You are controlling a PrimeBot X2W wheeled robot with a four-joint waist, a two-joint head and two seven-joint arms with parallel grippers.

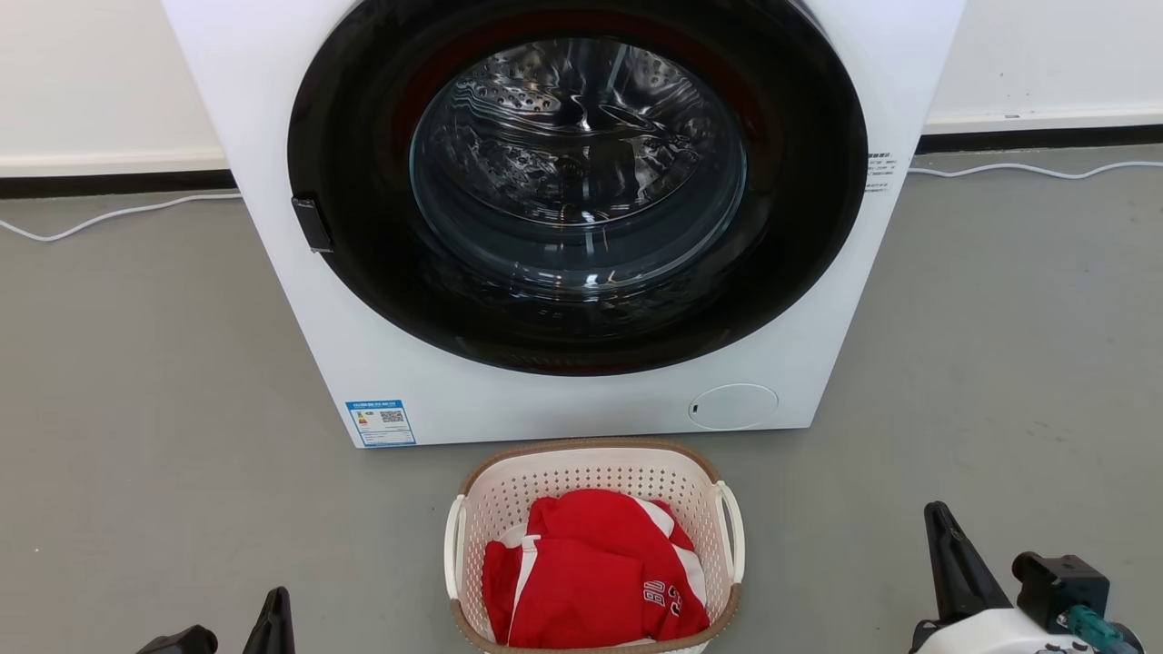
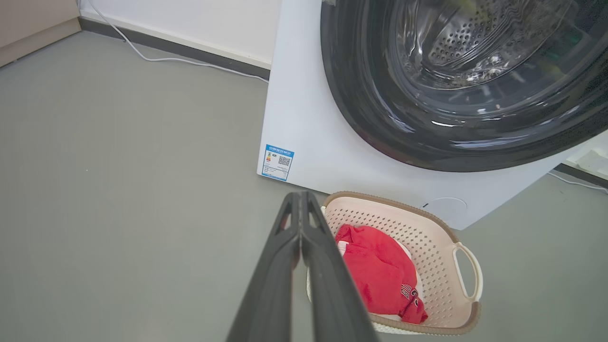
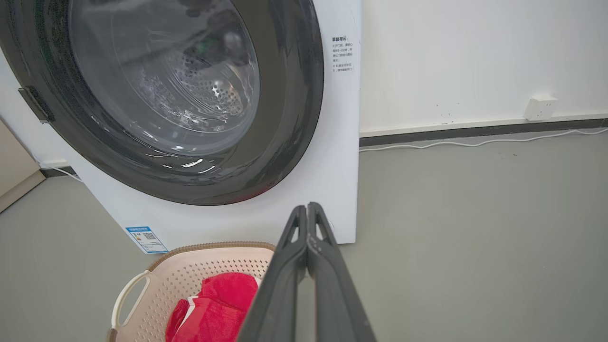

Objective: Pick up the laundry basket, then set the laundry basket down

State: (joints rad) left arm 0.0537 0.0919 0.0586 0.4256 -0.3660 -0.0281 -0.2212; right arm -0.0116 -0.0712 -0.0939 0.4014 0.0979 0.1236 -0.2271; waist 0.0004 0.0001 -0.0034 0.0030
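White basket (image 1: 591,477), brown rim, by washer (image 1: 545,409).
Red shirt (image 1: 591,563) inside. Left gripper (image 2: 300,194), right gripper (image 3: 307,206): pinched closed, empty.

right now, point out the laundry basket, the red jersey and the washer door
laundry basket (image 1: 581,474): head view, perforated back wall
red jersey (image 1: 581,554): head view, middle of cloth
washer door (image 1: 800,227): head view, dark ring
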